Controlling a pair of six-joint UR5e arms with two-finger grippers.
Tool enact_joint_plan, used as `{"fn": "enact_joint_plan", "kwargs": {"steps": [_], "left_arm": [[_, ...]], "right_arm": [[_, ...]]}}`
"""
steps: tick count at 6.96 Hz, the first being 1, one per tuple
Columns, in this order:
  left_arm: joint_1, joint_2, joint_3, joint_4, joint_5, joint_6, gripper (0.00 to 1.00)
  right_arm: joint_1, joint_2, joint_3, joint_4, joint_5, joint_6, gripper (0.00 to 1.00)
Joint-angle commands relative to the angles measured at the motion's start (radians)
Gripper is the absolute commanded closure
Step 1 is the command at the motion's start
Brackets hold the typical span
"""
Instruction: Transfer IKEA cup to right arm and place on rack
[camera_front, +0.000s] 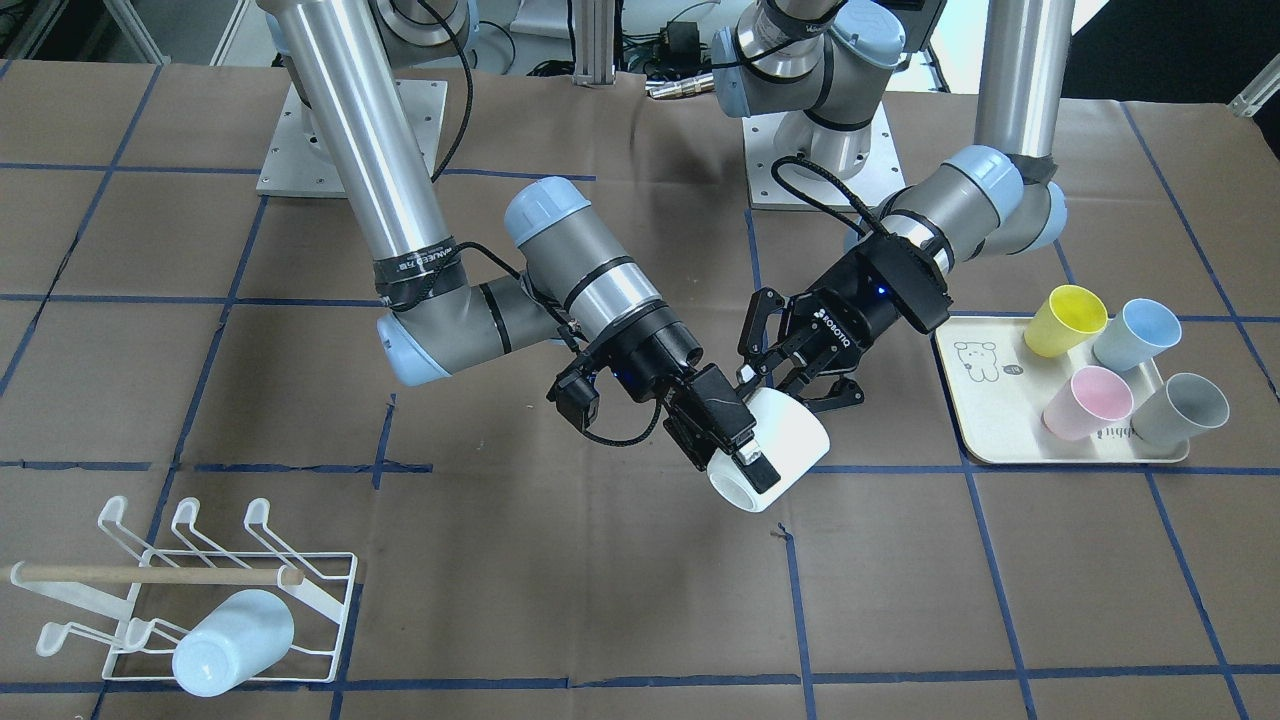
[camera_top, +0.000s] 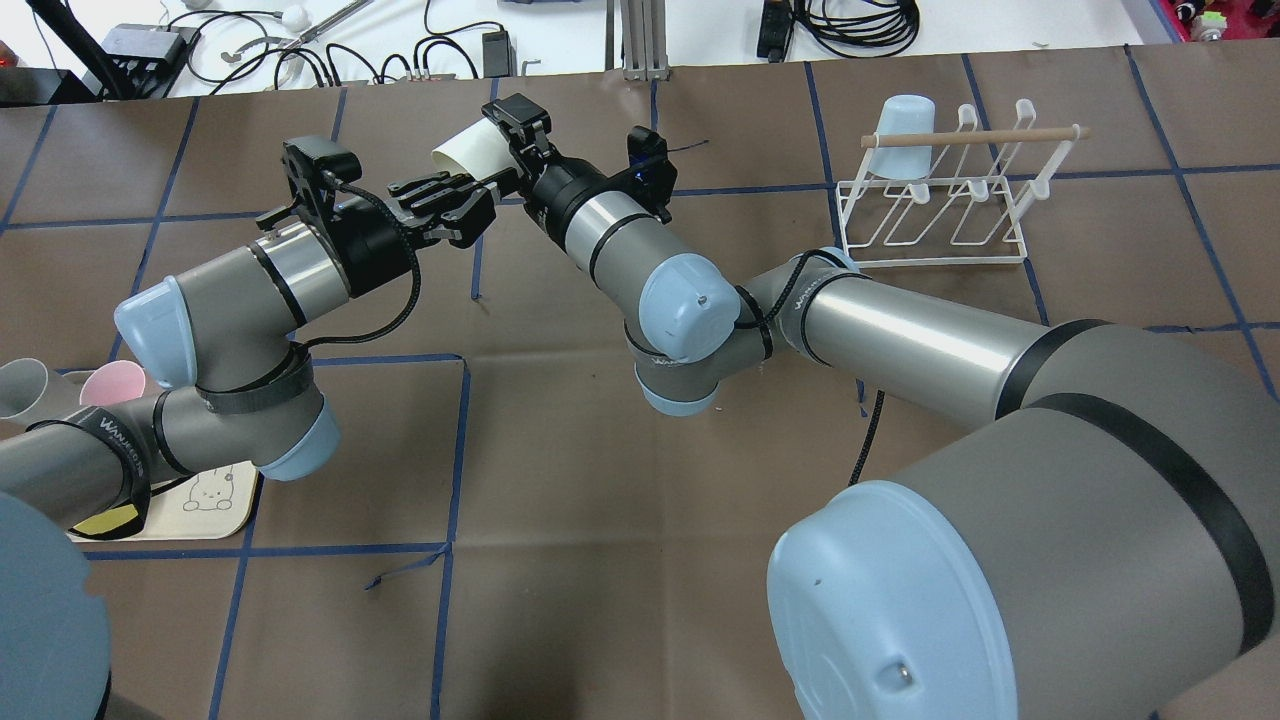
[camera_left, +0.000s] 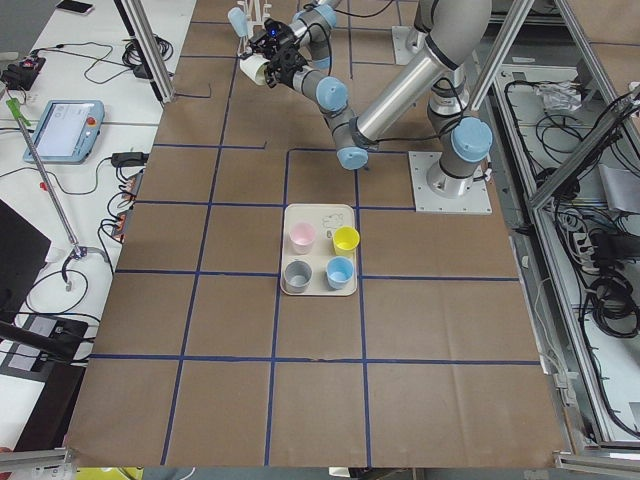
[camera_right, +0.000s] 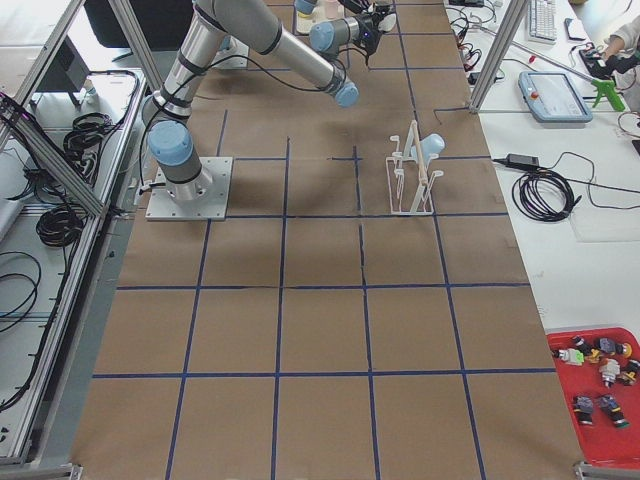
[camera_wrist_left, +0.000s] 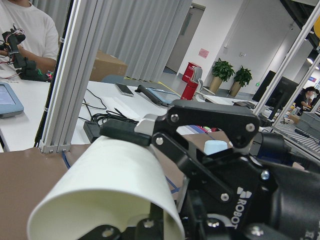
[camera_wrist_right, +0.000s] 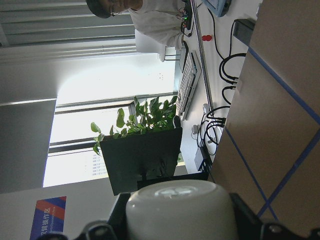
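- The white cup (camera_front: 790, 435) is hanging in mid-air over the middle of the table (camera_front: 560, 600), between the two grippers and well apart from the rack (camera_front: 150, 574).
- The right gripper (camera_front: 745, 455) is clamping the cup across its side wall. One finger is lying along the top of the wall, and the right wrist view is showing the closed base sitting between the fingers.
- The left gripper (camera_front: 790, 385) is pointing at the cup's other end with its jaws standing apart and nothing pinched between them. Whether a pad is grazing the rim cannot be told.
- In the left wrist view the wide rim is lying nearest that camera, so the mouth appears to be facing the left gripper.
- The cup is looking like light, stiff, smooth plastic. It is probably weighing little, but its glossy, tapering wall could slide out of a pinch towards the narrow end.
- A hold across the wall near the base is likely suiting it best: the base is stiffening the wall there, and the mouth is staying free to go over a prong.
- A pale blue cup (camera_front: 232, 640) is sitting upturned on one corner of the rack, so the bare prongs are the likely target.
- Four more cups are standing on the cream tray (camera_front: 985, 440).
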Motion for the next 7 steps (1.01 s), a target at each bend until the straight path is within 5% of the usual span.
{"fn": "enact_joint_plan", "kwargs": {"steps": [1,3,7], "left_arm": [[0.000,0.002,0.000,0.000,0.002,0.000,0.62],[0.003,0.000,0.000,-0.002,0.000,-0.002,0.24],[0.128,0.077,-0.085,-0.006,-0.002,0.000,0.13]], "right_arm": [[0.000,-0.008,0.006,-0.001,0.004,-0.003,0.53],[0.000,-0.008,0.010,-0.003,0.002,-0.004,0.53],[-0.067,-0.011,0.036,-0.012,0.052,-0.007,0.56]]}}
